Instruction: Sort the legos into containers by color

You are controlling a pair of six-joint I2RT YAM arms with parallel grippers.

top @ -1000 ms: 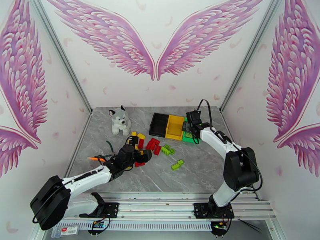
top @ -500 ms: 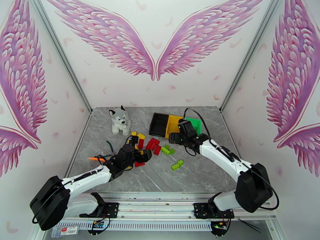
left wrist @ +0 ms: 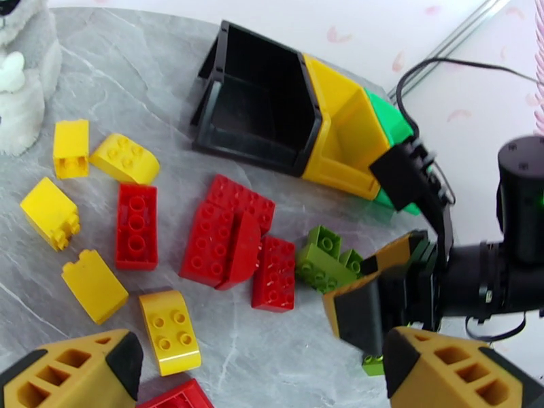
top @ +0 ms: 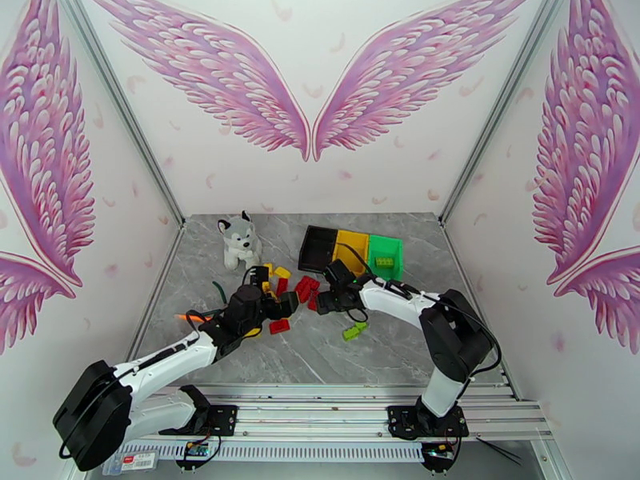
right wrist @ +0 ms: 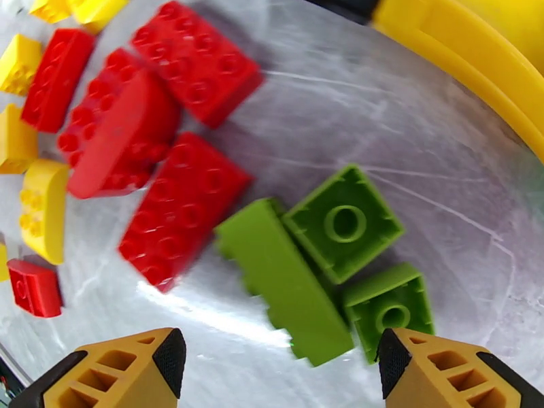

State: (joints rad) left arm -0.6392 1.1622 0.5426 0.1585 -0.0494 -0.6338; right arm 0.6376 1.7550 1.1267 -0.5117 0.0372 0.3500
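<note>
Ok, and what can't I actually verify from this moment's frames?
Inside the green bin: left wrist view, blocked by the yellow bin wall and right arm; top external shows one green brick inside, more too small to tell.
Some loose green bricks: left wrist, partly behind the right fingers.
Several yellow bricks: right wrist, cut off by the left edge, blurred.
Whatever lies beneath the left fingers: top external, covered by them.

You're running this in a robot test booth, a built cell for recording. White walls carry big painted pink wings, and metal posts frame the corners. A grey marble-look table fills the floor. Two arms are bolted to a rail at its near edge, and toy props are laid out: a husky, legos and bins.
</note>
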